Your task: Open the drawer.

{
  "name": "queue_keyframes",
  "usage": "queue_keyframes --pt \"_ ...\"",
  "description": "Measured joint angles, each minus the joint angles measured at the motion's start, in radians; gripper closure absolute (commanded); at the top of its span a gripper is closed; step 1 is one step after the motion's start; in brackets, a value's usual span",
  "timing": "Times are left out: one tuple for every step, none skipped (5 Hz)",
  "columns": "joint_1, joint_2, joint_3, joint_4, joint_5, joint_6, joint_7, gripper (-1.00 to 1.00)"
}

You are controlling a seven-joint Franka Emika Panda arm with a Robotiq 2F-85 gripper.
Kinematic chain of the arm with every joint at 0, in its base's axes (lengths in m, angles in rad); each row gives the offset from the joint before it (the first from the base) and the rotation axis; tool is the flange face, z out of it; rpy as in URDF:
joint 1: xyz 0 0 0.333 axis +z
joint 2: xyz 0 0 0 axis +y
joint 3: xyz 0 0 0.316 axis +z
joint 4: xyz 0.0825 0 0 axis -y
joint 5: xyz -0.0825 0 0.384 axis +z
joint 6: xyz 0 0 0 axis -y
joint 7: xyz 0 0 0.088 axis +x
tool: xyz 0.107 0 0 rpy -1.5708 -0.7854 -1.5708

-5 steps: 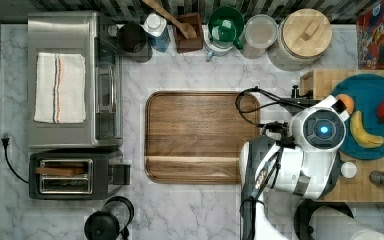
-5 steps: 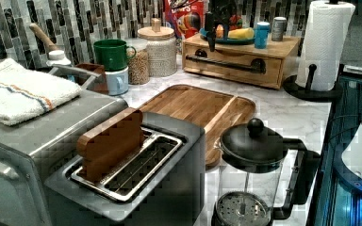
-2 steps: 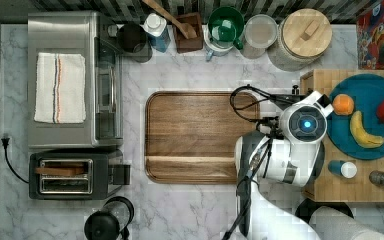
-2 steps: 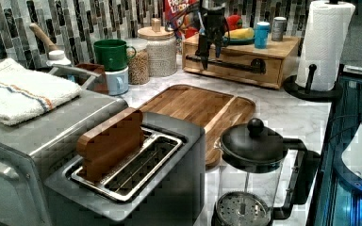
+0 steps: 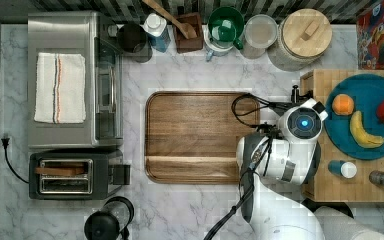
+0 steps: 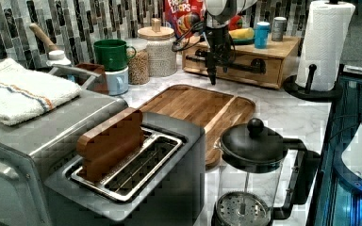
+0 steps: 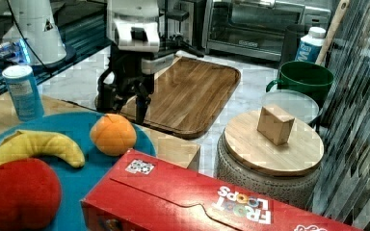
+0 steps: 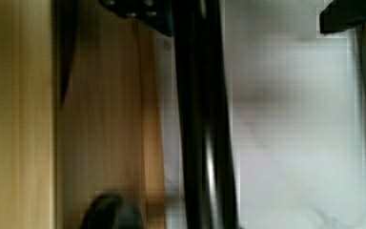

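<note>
The drawer (image 6: 238,63) looks closed. The jaws (image 6: 218,70) hang spread wide in front of its black bar handle (image 6: 231,62), ungrasped; gripping and pulling remain.

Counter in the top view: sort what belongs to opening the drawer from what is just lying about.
Job:
- light wooden drawer in the butcher-block cabinet
- its long black bar handle
- the arm's black gripper, hanging in front of that handle

Lying about:
- dark wooden tray
- blue plate of fruit
- green mug
- black toaster
- white striped towel
</note>
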Motion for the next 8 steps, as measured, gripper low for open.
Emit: queue_keyframes --pt "-0.002 0.001 -0.001 -0.012 0.002 0.000 0.001 -1.00" --pt "-0.003 0.001 -0.001 -0.012 0.000 0.000 0.001 -1.00" --pt "-0.004 0.000 -0.001 -0.012 0.010 0.001 0.001 -1.00" --pt "-0.005 -0.021 -0.002 -0.025 0.029 0.006 0.002 -1.00" --pt "-0.009 -0.058 0.000 -0.051 0.055 0.036 0.030 -1.00" --pt "-0.005 -0.082 0.001 -0.074 0.041 0.073 0.129 -1.00" --pt "-0.012 -0.082 0.005 -0.080 0.068 0.100 0.155 -1.00" --pt "-0.030 -0.083 0.017 -0.096 0.129 0.158 0.154 -1.00"
